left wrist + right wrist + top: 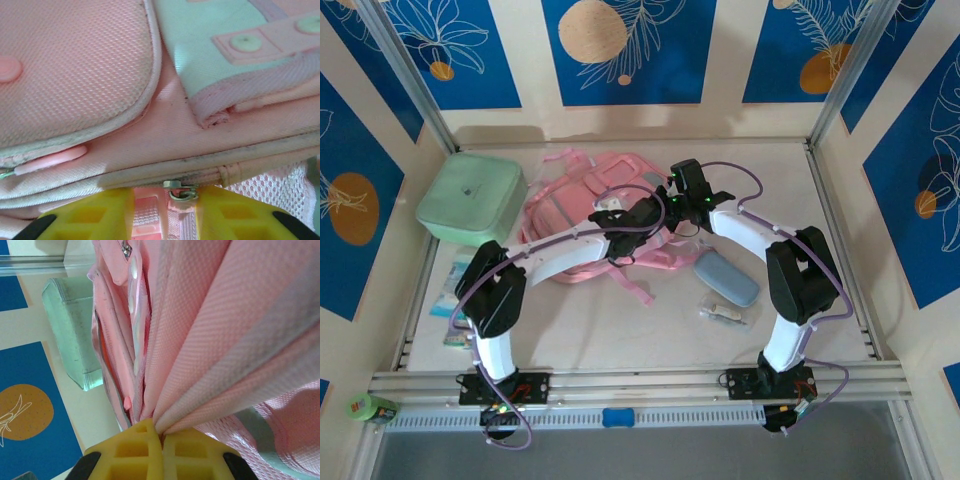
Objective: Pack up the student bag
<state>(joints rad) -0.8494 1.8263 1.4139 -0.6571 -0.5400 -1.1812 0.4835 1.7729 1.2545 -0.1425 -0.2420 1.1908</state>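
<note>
Two end effectors are at the student bag (565, 205), which lies on the desk (650, 330). The right end effector (161, 440) pinches a fold of its soft, floppy cloth; the left end effector (165, 212) is open around the zipper pull (181, 190), probably the best spot to grab.

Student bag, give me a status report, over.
Right gripper shut on student bag fabric. Left gripper open, astride the zipper pull. Pencil case and mint-green box outside the bag.
</note>
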